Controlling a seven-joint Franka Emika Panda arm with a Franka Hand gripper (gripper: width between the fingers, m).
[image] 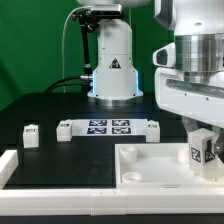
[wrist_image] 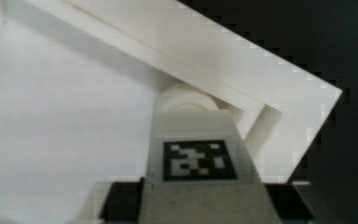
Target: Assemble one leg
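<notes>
My gripper (image: 203,146) is shut on a leg (image: 203,151), a small white block with a black-and-white tag. It holds the leg upright over the right corner of the large white tray-like tabletop (image: 150,165) in the exterior view. In the wrist view the leg (wrist_image: 199,150) runs down from between my dark fingers (wrist_image: 147,200) to the tabletop's corner (wrist_image: 247,95), where a round white piece of the tabletop sits by the raised rim. A second leg (image: 31,134) stands on the black table at the exterior view's left.
The marker board (image: 108,127) lies across the middle of the table behind the tabletop. A white bracket piece (image: 10,165) lies at the near left edge. The robot's base (image: 112,60) stands at the back.
</notes>
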